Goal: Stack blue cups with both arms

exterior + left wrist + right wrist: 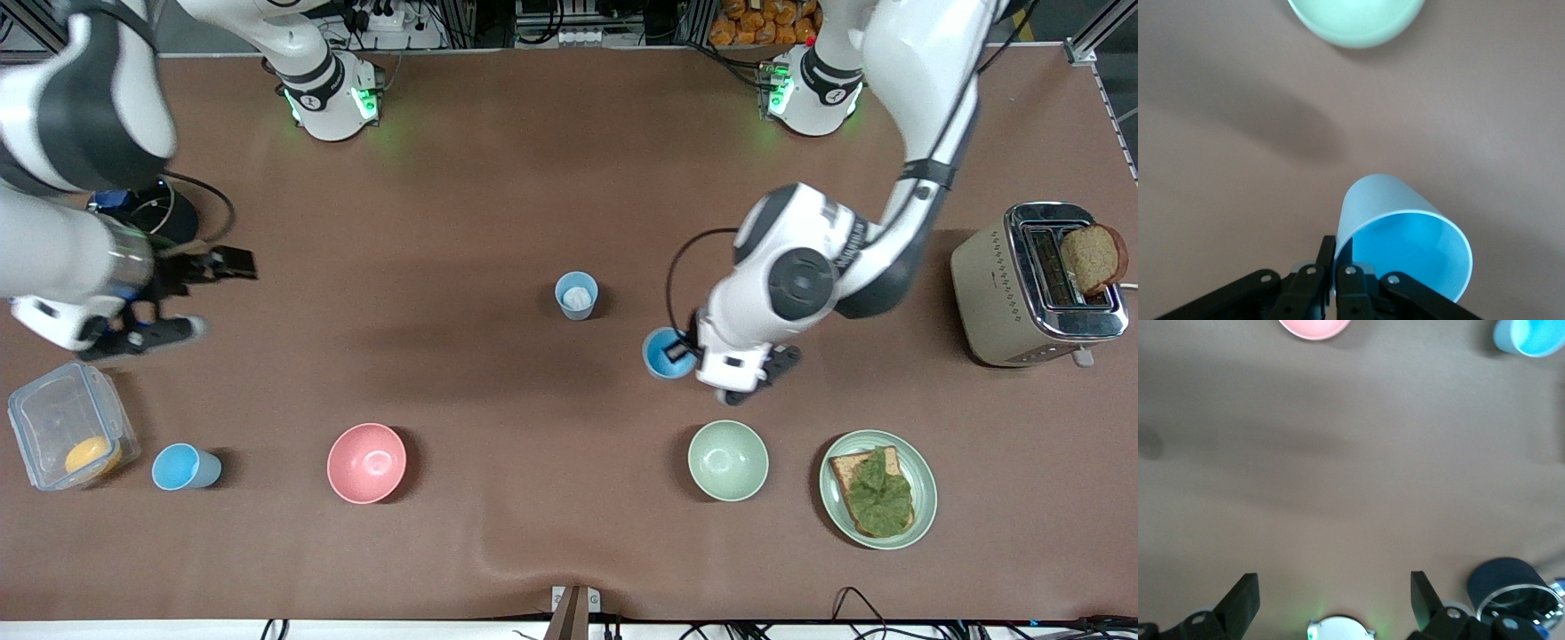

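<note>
blue cup [1405, 233] gripped, seemingly upright, mouth up

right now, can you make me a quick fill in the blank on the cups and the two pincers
1. The left pincer is shut on the rim of the bright ____ cup.
2. The right pincer is ____ and holds nothing.
3. The pale cup stands upright, farther from the front camera than the ____ bowl.
4. Another blue cup stands upright beside the clear ____.

Missing words: blue; open; pink; container
</note>
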### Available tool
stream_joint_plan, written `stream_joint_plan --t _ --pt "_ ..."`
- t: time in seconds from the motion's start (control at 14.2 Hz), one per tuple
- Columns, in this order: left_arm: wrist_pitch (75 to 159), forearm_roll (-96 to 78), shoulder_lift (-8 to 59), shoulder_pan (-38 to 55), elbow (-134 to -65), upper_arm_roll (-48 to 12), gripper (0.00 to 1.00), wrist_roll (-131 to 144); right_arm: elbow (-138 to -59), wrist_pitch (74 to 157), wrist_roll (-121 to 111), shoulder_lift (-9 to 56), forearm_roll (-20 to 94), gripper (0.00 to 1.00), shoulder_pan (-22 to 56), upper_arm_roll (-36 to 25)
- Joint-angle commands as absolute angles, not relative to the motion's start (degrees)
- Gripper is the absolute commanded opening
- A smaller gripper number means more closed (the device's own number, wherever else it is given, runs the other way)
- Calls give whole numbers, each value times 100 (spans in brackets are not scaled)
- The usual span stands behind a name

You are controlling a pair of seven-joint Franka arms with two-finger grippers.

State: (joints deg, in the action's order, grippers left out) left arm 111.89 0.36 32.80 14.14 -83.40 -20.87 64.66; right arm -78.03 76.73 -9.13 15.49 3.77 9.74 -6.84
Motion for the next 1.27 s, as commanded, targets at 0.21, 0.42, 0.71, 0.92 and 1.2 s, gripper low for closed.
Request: stream_joint_plan --t 0.21,0.42,0.71,0.92,1.2 --pt "11750 298 3524 2433 -8376 -2021 0 7320 -9680 9136 -1107 250 273 100 589 -466" --pt "11769 369 3551 2750 -8402 -2022 0 7409 -10195 9729 -1116 -123 -42 100 153 -91" --pt "11734 378 3472 2760 -8402 -2039 0 7638 -9906 9677 -1107 -114 -114 100 -176 220" --pt "11374 369 3384 2733 -8464 -2065 0 7638 -9607 9660 -1090 -105 -141 100 -211 202" --pt "10970 369 3366 2847 -8595 -2092 0 7655 -9598 9352 -1107 -106 -44 100 -237 97"
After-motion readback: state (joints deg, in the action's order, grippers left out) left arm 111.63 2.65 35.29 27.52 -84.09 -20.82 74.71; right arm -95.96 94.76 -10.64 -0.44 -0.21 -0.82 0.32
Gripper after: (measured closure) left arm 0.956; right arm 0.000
